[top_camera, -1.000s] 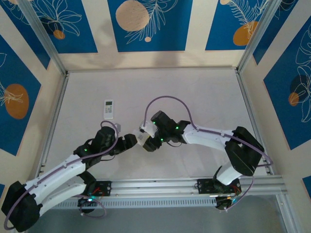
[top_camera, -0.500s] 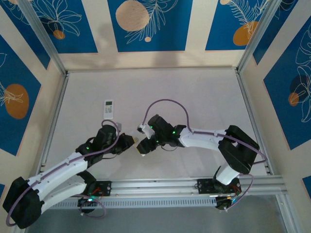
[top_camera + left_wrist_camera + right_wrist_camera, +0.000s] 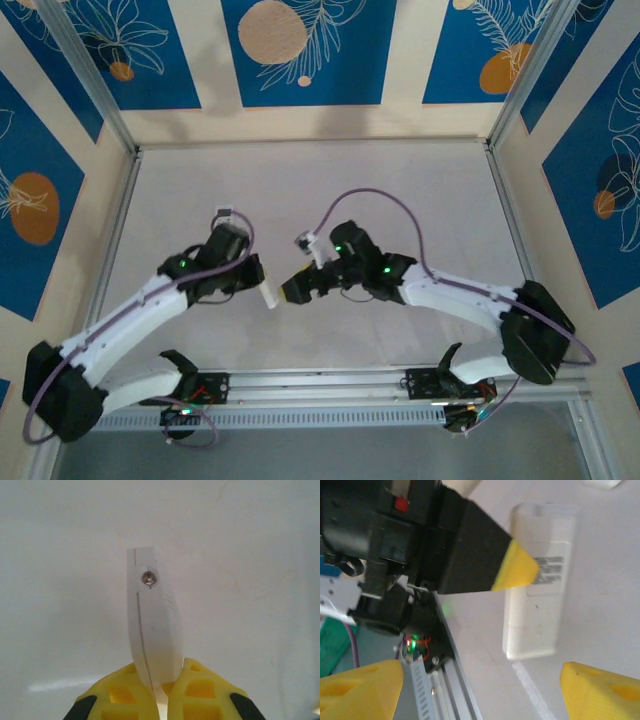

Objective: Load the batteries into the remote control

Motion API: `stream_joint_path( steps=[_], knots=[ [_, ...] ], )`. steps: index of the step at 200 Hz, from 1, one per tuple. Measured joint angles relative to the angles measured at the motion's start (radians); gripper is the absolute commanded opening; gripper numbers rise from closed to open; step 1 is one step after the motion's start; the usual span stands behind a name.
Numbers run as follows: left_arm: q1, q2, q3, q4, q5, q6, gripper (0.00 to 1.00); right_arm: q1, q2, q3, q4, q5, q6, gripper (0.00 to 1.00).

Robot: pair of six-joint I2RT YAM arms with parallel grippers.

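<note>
Top view: one white remote [image 3: 268,293] juts from the clamped left gripper [image 3: 258,287] over the near-middle table [image 3: 400,190], and the right gripper [image 3: 303,283], narrower a second ago, gapes empty just to its right. Left wrist: one remote [image 3: 155,620], edge-on, pinched by the gripper [image 3: 161,685]. Right wrist: one remote [image 3: 535,605], with the fingertips [image 3: 600,690] spread wide and clear of it.

The left arm [image 3: 130,322] and the right arm [image 3: 468,294] both wear white shells on their long links, with black housings at the joints (the bulkiest are the rounded ones at the elbows [image 3: 440,381]). A lavender cable [image 3: 376,193] arcs off the right arm, and a matching one runs along the left. Small green lights [image 3: 338,249] glow on the black wrist blocks. The bases are black, with red and green wiring. The left fingers [image 3: 116,696] are yellow, moulded with hollow pockets and black at the outer edges. The right fingers [image 3: 360,690] are yellow wedges with hollow pockets too.
</note>
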Motion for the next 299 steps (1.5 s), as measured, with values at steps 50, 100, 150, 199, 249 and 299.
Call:
stream_joint_path(
  steps=[50, 100, 150, 199, 249, 299],
  knots=[
    [0.043, 0.539, 0.661, -0.317, -0.13, 0.319, 0.0, -0.136, -0.049, -0.054, -0.166, 0.066, 0.12, 0.81],
    [0.091, 0.959, 1.059, -0.515, -0.297, 0.402, 0.0, -0.106, -0.082, -0.029, -0.395, 0.129, 0.132, 0.81],
    [0.166, 1.268, 1.371, -0.678, -0.357, 0.381, 0.0, -0.098, -0.248, -0.043, -0.472, 0.166, 0.143, 0.82],
    [0.175, 1.363, 1.501, -0.719, -0.339, 0.343, 0.21, -0.105, -0.286, -0.06, -0.51, 0.182, 0.143, 0.82],
    [0.188, 1.392, 1.504, -0.627, -0.277, 0.319, 0.38, -0.115, -0.341, -0.06, -0.554, 0.206, 0.154, 0.83],
    [0.191, 1.231, 1.257, -0.412, -0.051, 0.357, 0.7, -0.262, -0.487, -0.1, -0.608, 0.359, 0.134, 0.99]
  ],
)
